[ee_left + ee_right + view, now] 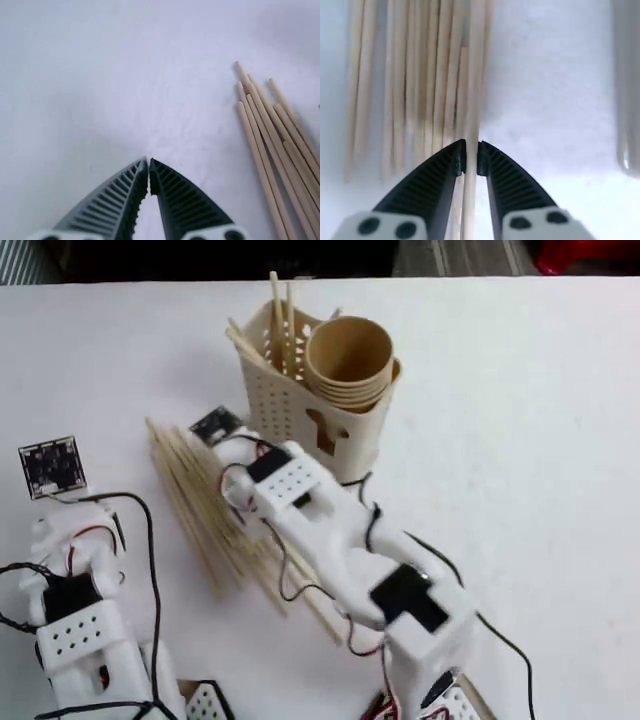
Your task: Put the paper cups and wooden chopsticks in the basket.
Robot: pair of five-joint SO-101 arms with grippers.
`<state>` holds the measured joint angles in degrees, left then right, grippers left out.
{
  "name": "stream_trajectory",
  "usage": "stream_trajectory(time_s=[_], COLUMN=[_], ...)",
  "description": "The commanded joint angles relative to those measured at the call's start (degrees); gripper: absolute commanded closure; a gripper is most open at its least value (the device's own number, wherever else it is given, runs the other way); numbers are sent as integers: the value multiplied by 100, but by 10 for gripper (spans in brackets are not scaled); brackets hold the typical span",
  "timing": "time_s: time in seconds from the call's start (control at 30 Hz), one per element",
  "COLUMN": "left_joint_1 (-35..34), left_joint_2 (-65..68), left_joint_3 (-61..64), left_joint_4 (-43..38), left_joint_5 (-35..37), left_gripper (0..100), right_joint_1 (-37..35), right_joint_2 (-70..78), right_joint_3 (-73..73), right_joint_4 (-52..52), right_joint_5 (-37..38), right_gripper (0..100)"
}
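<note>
A white perforated basket [265, 400] stands at the back middle of the table. It holds a stack of paper cups [350, 360] and a few upright wooden chopsticks [280, 315]. A loose pile of chopsticks [195, 505] lies on the table in front of it to the left. My right gripper [471, 150] is down on this pile [415, 85], shut on a single chopstick [474, 75] that runs between its tips. My left gripper [149, 164] is shut with nothing in it, hovering over bare table beside the chopstick tips [265, 130].
The right arm [340, 540] stretches from the front right over the pile. The left arm [70, 610] sits at the front left, with black cables looping around it. A pale wall [626, 100], likely the basket, stands close beside the right gripper.
</note>
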<state>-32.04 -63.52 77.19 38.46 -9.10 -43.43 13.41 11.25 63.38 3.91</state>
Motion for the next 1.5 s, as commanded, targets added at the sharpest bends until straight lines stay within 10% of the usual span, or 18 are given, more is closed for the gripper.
stream_trajectory(time_s=[0.0, 0.63, 1.47], left_joint_1=[-31, -31, -31], left_joint_2=[-92, -92, -92], left_joint_3=[-26, -26, -26], left_joint_4=[-123, -123, -123], left_joint_5=[35, 35, 35], left_gripper=[964, 964, 964], right_joint_1=[198, 286, 1402], right_joint_2=[-1086, -5648, -3952], right_joint_3=[422, 2198, 2180], right_joint_4=[-119, -2035, -8382], right_joint_5=[202, 404, 404], right_gripper=[981, 981, 981])
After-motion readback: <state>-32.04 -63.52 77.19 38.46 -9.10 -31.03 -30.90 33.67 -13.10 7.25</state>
